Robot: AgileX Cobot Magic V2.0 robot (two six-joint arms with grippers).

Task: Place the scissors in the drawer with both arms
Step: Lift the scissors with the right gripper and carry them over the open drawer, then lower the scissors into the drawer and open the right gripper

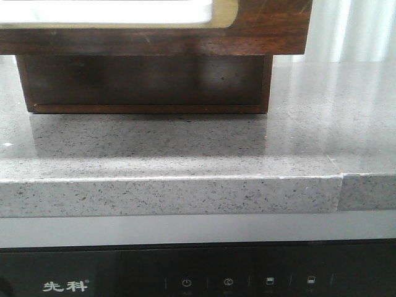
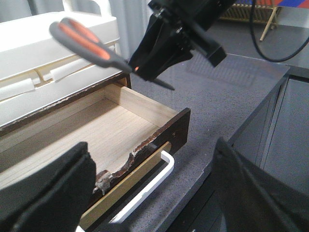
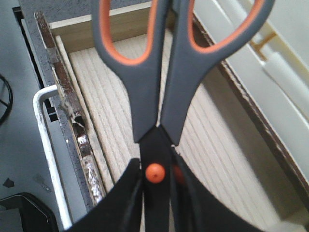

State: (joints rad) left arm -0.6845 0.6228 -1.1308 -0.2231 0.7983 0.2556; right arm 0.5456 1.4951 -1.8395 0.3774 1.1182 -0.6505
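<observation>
- A kitchen: a speckled grey stone counter (image 1: 185, 154) with a thick front edge and a seam near its right end.
- Under that front edge sits a black appliance panel (image 1: 204, 272) with touch icons and a Chinese brand mark.
- Dark cabinet fronts (image 2: 285, 140) run below the counter's edge.

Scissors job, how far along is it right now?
Done: the drawer is pulled open, and its wooden floor looks bare. In hand: the right claw grips the scissors by the blades, above the drawer. Left: lower, release, perhaps shut it. The left claw is open nearby.
</observation>
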